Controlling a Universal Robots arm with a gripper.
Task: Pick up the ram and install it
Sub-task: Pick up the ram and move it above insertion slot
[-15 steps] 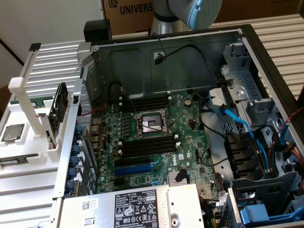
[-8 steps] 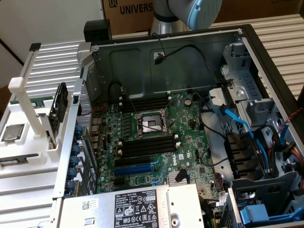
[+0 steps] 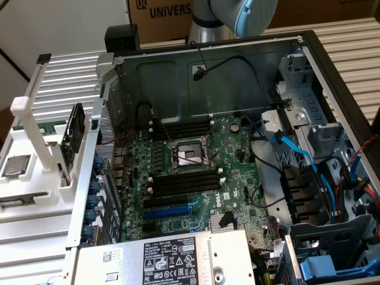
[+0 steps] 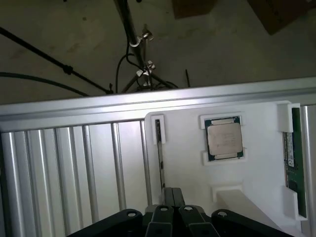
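Note:
One ram (image 4: 292, 158), a thin green board with a white label, lies in a recess at the edge of a white holder (image 4: 256, 173); in the exterior view it is a green strip (image 3: 48, 126) at the far left. My gripper (image 4: 172, 196) hangs above the holder, shut with nothing in it, its fingertips over the end of a second ram, a thin dark stick (image 4: 160, 153) standing on edge in another recess. The green ram is well off to the side of the gripper, beyond a processor chip (image 4: 223, 138). Black memory slots (image 3: 184, 184) lie on the motherboard (image 3: 228, 172) inside the open case.
The arm (image 3: 237, 15) shows at the top of the exterior view. A ribbed metal plate (image 4: 69, 168) borders the holder. On the motherboard are a CPU socket (image 3: 189, 155), further black slots (image 3: 181, 128) and a blue slot (image 3: 169, 212). Blue cables (image 3: 297, 154) and drive bays fill the case's right.

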